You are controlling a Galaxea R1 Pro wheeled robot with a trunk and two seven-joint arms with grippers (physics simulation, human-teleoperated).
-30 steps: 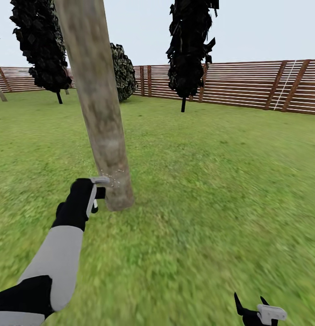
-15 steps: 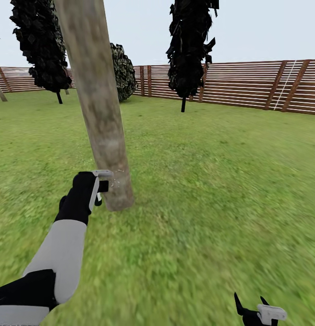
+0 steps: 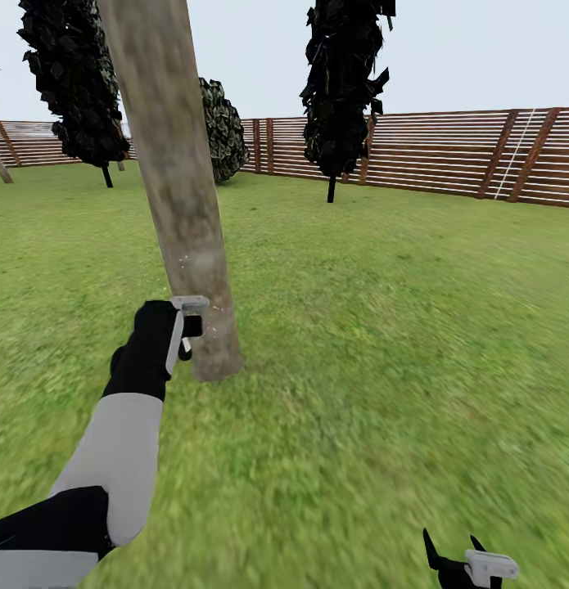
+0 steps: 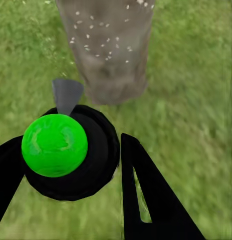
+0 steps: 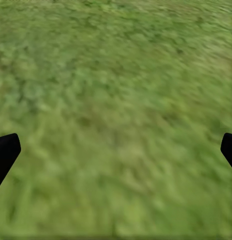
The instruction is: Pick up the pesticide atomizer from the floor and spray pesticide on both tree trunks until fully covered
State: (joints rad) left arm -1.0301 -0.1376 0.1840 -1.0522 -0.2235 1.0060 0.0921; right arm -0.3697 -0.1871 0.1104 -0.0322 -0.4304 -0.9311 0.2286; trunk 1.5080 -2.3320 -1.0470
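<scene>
Pesticide atomizer (image 4: 70, 150): being clamped between the fingers of the left hand (image 4: 70, 185), low beside the tree trunk (image 3: 182, 204), with its grey nozzle (image 4: 67, 95) pointing at the bark. Showing a black round body and a bright green top in the left wrist view.

Having risen a little along the trunk compared with a second ago: left hand (image 3: 184, 325) now sitting higher above the grass (image 3: 382, 327), close to the base but no longer right at it. Throwing small white specks (image 4: 100, 45) onto the bark in front of the nozzle, also higher than before.

Probably meaning that the spraying is working upward from the foot of this trunk. Leaving most of the trunk above not visibly speckled, so likely needing much more lifting of the arm, and then the other sides as well. Not yet reaching the second tree.

Right hand (image 3: 468, 560): hanging low over the grass, fingers wide apart (image 5: 5, 150), holding nothing, and not having moved.
</scene>
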